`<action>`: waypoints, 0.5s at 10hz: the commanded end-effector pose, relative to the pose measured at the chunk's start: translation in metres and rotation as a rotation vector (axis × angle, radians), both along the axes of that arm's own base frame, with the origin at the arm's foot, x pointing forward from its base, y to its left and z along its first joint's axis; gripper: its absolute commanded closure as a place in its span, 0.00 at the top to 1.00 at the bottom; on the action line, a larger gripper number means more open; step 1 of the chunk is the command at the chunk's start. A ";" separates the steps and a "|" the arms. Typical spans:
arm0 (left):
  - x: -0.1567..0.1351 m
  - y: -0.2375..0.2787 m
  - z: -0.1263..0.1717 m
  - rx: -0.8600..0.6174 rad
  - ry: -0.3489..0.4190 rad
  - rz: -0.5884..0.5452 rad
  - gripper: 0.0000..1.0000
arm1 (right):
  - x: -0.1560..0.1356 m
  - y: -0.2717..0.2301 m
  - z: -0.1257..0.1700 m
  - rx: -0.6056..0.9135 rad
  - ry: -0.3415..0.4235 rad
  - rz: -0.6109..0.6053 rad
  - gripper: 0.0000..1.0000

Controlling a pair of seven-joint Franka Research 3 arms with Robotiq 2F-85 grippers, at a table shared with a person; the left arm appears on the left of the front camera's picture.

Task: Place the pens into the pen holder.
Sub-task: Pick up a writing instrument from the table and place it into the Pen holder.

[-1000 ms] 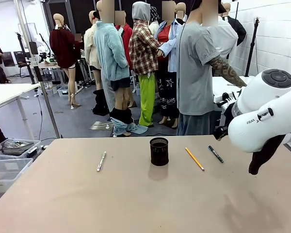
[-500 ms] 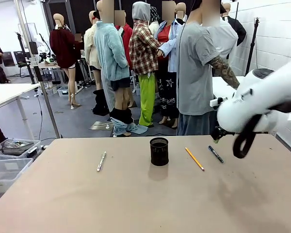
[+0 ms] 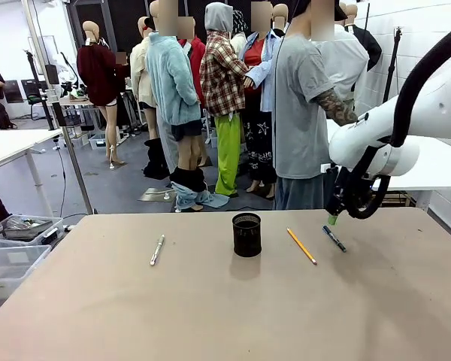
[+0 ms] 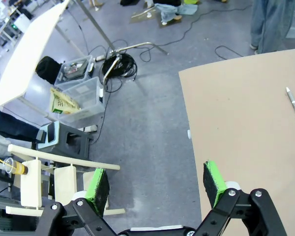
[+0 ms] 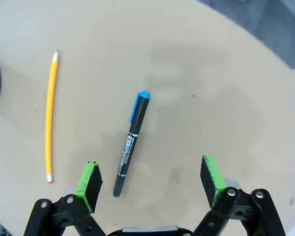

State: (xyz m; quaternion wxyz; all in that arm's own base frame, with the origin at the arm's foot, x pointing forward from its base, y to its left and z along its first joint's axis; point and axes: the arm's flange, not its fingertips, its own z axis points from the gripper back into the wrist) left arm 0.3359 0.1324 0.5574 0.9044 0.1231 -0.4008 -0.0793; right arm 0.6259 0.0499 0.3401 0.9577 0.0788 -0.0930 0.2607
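So the right claw [image 3: 333, 219] is spread wide, hanging just above the black pen with a blue cap [image 3: 334, 238], not touching it. On the tan worktop [image 3: 210, 316] the small black wire-mesh cup [image 3: 246, 235] stands mid-way. The yellow pencil [image 3: 301, 246] and that pen lie at its 3 o'clock, the silver-white pen [image 3: 157, 250] at 9 o'clock. The left claw [image 4: 155, 174] gapes wide too, out past the worktop's edge over the floor.

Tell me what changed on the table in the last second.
The right arm swung in from the right, and the right gripper now hangs open above the dark blue pen, gripping nothing. The silver pen, the yellow pencil and the pen holder stay where they were.
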 end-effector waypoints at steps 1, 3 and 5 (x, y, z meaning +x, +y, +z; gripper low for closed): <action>0.001 0.003 -0.001 0.019 -0.009 0.001 1.00 | 0.012 0.014 -0.009 -0.019 0.033 0.065 1.00; 0.001 0.003 -0.001 0.019 -0.009 0.001 1.00 | 0.009 0.033 -0.028 -0.056 0.058 0.106 1.00; 0.001 0.003 -0.001 0.019 -0.009 0.001 1.00 | -0.002 0.048 -0.039 -0.169 0.061 0.076 1.00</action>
